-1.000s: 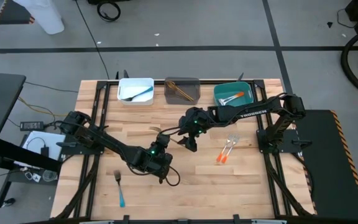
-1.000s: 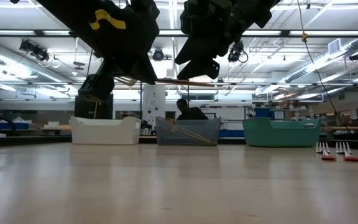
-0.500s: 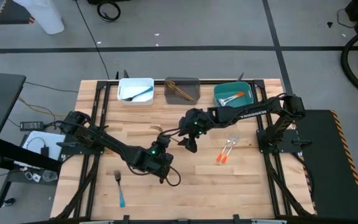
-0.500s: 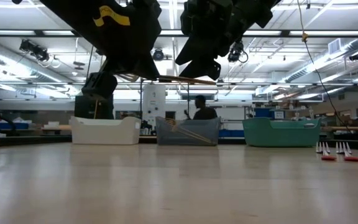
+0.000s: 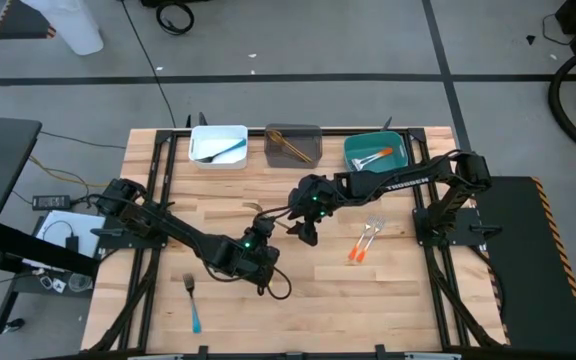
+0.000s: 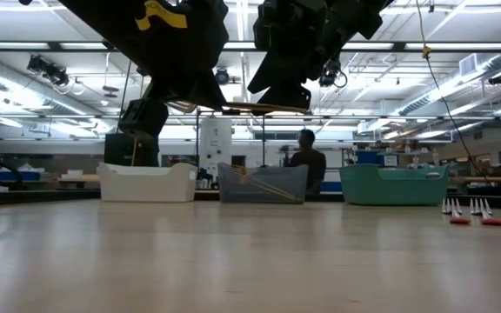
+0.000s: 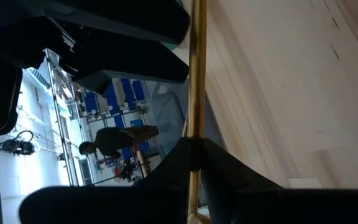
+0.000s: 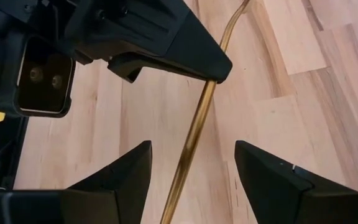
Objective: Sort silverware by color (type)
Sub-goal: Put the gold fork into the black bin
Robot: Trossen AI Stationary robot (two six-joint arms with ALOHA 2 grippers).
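A: Where is the thin all-gold utensil (image 8: 199, 118) found?

B: It is held above the light wooden worktop (image 5: 388, 290), near its middle, clamped by the left gripper (image 5: 259, 222). The fingers (image 7: 166, 171) of that gripper are seen closed on the gold shaft, which runs level in the low view.

A: And the right gripper (image 5: 297, 229)?

B: It is placed just beside the left one, with its jaws spread wide on either side of the same gold shaft. No contact with the shaft is shown in the right wrist view.

A: What else is laid on the worktop?

B: Two silver forks with orange handles (image 5: 365, 239) are seen near the right arm's base, and one silver fork with a blue handle (image 5: 193, 301) lies near the front edge on the left side. At the far edge, a white rectangular bin (image 5: 218, 146), a grey rectangular bin (image 5: 293, 144) and a teal rectangular bin (image 5: 375, 152) are set in a row. Blue-handled pieces are seen in the white bin, gold ones in the grey, orange-handled ones in the teal.
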